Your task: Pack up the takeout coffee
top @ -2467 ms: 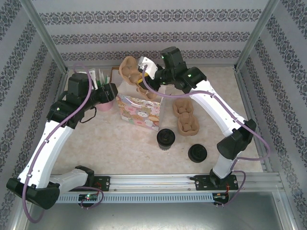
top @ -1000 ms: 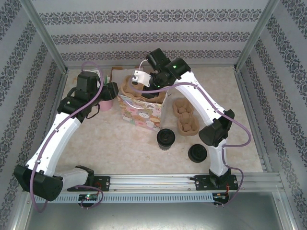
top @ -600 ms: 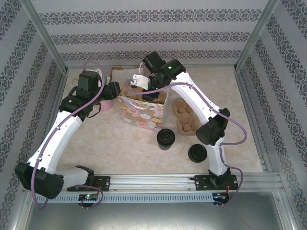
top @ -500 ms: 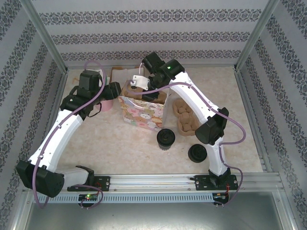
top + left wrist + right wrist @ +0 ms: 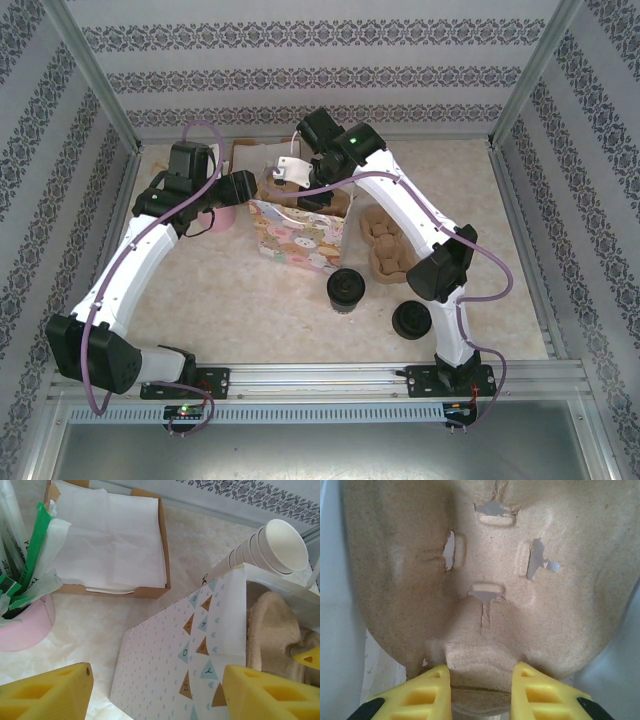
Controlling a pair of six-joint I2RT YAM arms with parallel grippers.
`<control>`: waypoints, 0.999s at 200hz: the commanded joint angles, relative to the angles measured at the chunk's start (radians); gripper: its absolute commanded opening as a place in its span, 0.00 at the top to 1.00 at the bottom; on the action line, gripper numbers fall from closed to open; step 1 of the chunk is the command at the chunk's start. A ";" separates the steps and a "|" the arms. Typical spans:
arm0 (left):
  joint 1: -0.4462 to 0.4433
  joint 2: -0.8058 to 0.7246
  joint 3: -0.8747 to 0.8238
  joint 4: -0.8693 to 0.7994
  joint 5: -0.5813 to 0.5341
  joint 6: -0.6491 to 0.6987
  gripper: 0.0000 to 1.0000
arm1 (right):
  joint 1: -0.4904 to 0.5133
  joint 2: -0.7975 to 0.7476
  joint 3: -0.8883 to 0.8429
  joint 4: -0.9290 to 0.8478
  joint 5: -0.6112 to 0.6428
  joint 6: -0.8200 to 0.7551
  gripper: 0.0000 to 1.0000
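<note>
Coffee: The takeout coffee [image 5: 347,290] stood on the table [image 5: 240,300] just in front of the gift bag [image 5: 295,235]. It was not packed, nothing was touching it, and it was on the same spot as seconds before.
Carrier: Here was the change. The pulp cup carrier [image 5: 485,580] had come down from above and behind the bag to the bag's mouth. From the left wrist, one end already sat inside the opening.
Right gripper: The right gripper [image 5: 481,690] was clenched on the carrier's narrow middle, one yellow finger on either side.
Left gripper: The left gripper [image 5: 157,695] was spread wide above the bag's patterned side panel, grasping nothing that I could see. I couldn't tell whether either finger touched the paper.
Meaning: The carrier looked to be going in first as a seat for the cup, so the coffee's own move had probably not begun.
Hidden: The bag's floor was out of sight, and so was how deep the carrier had gone. The right wrist camera sat too close to the pulp to show the bag's edges clearly. A second black-lidded item [image 5: 412,320] further right could have been another cup or loose lids; I couldn't say which.
Around: A stack of lidless cups [image 5: 270,547] stood behind the bag, a napkin box [image 5: 110,540] beside them, and spare carriers [image 5: 388,240] lay to the bag's right.
</note>
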State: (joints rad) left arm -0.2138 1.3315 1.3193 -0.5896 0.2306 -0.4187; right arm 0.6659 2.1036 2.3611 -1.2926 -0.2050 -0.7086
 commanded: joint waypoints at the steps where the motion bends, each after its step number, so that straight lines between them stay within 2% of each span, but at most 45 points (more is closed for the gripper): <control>1: 0.012 0.005 0.031 0.001 0.009 0.005 0.30 | 0.009 0.022 0.029 -0.030 0.032 -0.014 0.75; 85: 0.011 0.021 0.022 0.000 -0.010 -0.009 0.32 | 0.015 0.016 0.049 -0.052 0.074 0.005 0.75; 200: 0.012 0.008 -0.017 0.037 -0.045 -0.045 0.36 | 0.013 0.001 0.048 -0.052 0.069 0.019 0.76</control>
State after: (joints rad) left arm -0.2138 1.3495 1.3193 -0.5884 0.2050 -0.4465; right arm 0.6659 2.1094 2.3817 -1.3144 -0.1455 -0.7063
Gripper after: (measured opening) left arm 0.640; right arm 0.251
